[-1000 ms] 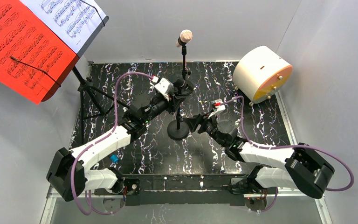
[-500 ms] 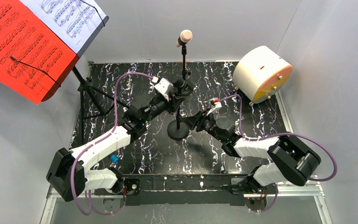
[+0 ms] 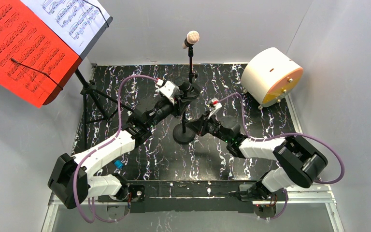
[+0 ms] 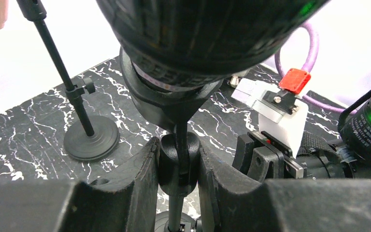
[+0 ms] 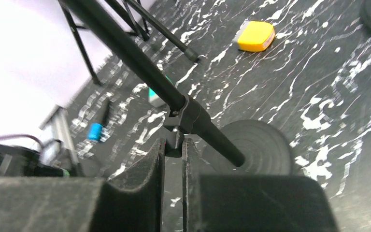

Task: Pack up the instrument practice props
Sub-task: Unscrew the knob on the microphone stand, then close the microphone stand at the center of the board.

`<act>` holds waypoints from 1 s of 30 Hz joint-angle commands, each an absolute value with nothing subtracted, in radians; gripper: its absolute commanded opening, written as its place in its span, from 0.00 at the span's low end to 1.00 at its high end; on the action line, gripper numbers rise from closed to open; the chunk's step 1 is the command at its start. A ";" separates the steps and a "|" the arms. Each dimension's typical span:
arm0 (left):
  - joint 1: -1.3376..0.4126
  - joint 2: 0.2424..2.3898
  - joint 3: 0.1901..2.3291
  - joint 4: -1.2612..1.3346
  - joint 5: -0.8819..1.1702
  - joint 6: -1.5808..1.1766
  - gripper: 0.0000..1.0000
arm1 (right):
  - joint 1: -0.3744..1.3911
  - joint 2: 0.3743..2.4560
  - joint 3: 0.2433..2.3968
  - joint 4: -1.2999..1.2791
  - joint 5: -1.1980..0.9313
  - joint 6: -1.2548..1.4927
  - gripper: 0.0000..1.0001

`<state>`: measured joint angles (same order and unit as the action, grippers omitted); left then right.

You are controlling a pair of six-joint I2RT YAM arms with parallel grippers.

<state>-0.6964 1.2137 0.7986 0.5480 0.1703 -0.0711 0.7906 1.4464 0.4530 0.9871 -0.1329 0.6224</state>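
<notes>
Black tripod music rack carries red sheets and white sheets at the worktop's far left. The black microphone stands mid-worktop on its round-based pole: left jaws clamped on its swivel joint, right jaws pinched shut on the pole's clamp knob.

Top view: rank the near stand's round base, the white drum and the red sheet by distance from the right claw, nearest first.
Measured from the right claw in the top view:
1. The round base, just beside the claw, mid-table.
2. The white drum, at the far right corner.
3. The red sheet, far left, up on the rack.
</notes>
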 commanded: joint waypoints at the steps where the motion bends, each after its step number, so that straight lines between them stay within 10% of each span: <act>1: -0.699 1.185 0.796 0.565 0.190 -0.092 0.00 | 0.796 1.414 0.563 0.750 -0.145 0.283 0.06; 10: -0.699 1.187 0.797 0.567 0.194 -0.097 0.00 | 0.938 1.393 0.603 0.543 0.150 -0.532 0.01; 22: -0.698 1.198 0.793 0.573 0.198 -0.095 0.00 | 1.133 1.536 0.496 0.973 0.499 -1.280 0.04; 30: -0.697 1.195 0.780 0.590 0.207 -0.085 0.00 | 1.157 1.480 0.502 0.987 0.498 -1.044 0.47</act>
